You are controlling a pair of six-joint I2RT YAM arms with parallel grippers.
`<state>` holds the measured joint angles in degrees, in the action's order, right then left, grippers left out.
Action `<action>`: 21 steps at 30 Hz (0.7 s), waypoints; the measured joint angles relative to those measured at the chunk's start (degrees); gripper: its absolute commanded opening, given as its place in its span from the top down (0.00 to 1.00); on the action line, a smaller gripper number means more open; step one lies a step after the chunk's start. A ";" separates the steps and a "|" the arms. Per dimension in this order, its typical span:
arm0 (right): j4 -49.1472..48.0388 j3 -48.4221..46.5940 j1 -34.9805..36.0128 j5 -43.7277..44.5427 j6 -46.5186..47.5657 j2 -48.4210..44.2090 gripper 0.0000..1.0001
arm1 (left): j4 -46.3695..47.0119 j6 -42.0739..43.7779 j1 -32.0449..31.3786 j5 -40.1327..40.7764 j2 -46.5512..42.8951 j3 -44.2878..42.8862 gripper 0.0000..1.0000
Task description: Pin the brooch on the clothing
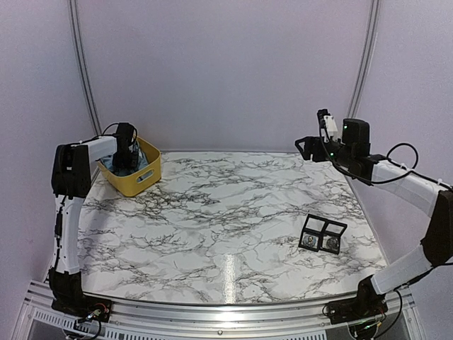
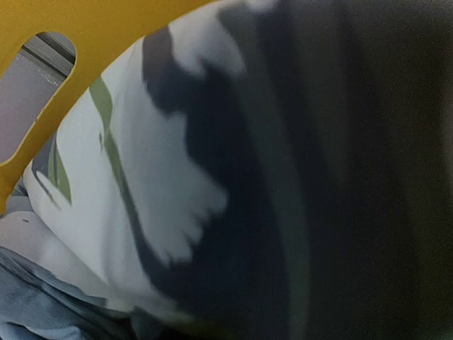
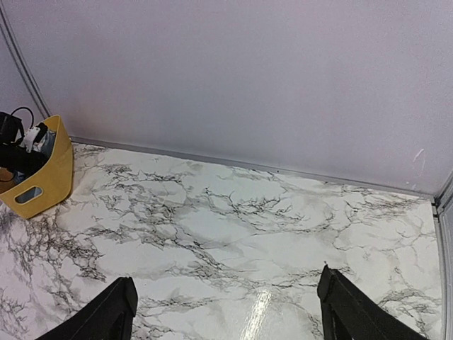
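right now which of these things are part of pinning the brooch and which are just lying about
For the job: clothing, bunched in the yellow basket; two small round pieces, likely brooches, in the open black case.
Just lying about: the yellow basket and black case themselves, which are only holders.

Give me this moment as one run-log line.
left gripper: down in yellow basket at clothing | right gripper: open, raised, empty | black open case: on table

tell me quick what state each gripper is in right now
left gripper: down in the yellow basket at the shirt, open or closed cannot be told
right gripper: open, holding nothing
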<state>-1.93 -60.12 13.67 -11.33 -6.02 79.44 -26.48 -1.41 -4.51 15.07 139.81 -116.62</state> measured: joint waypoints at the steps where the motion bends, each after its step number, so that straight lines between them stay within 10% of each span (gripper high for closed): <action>1: 0.28 0.00 0.17 0.02 -0.04 -0.15 0.15 | -0.20 -0.02 -0.11 0.31 -0.02 0.07 1.00; 11: 1.36 -1.64 0.44 -0.92 -0.44 -3.04 0.16 | 0.09 2.80 -3.28 5.90 -21.75 5.70 1.00; 21: 0.28 -3.04 0.61 -8.92 -3.89 -4.46 0.17 | 10.93 9.18 -28.33 -7.39 -59.52 12.61 1.00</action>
<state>-1.65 -63.16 14.28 -20.25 -9.91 74.98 -15.55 7.77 -32.84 7.68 80.29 -104.01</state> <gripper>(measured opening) 0.835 0.038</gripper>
